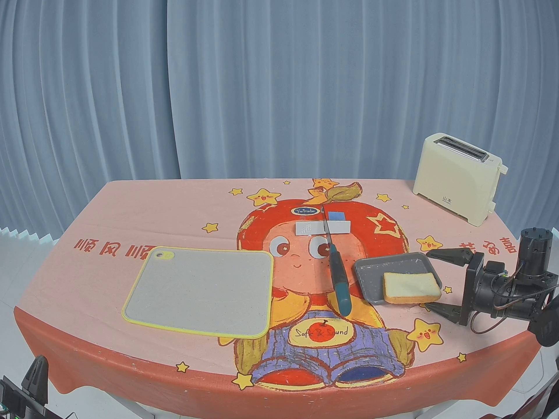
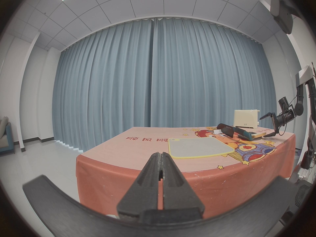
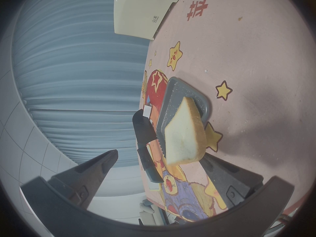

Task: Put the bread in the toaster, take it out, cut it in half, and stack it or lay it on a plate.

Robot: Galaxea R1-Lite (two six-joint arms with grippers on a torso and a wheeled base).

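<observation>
A slice of bread lies on the right part of a grey tray at the table's right. My right gripper is open just right of the tray, one finger on either side of the slice's right end, not touching it. The cream toaster stands at the back right corner, slot empty. A knife with a teal handle lies left of the tray. My left gripper is shut and empty, low off the table's front left corner.
A grey cutting board with a yellow rim lies at the front left of the pink printed tablecloth. A white label and a blue tag sit by the knife's tip. Blue curtains hang behind the table.
</observation>
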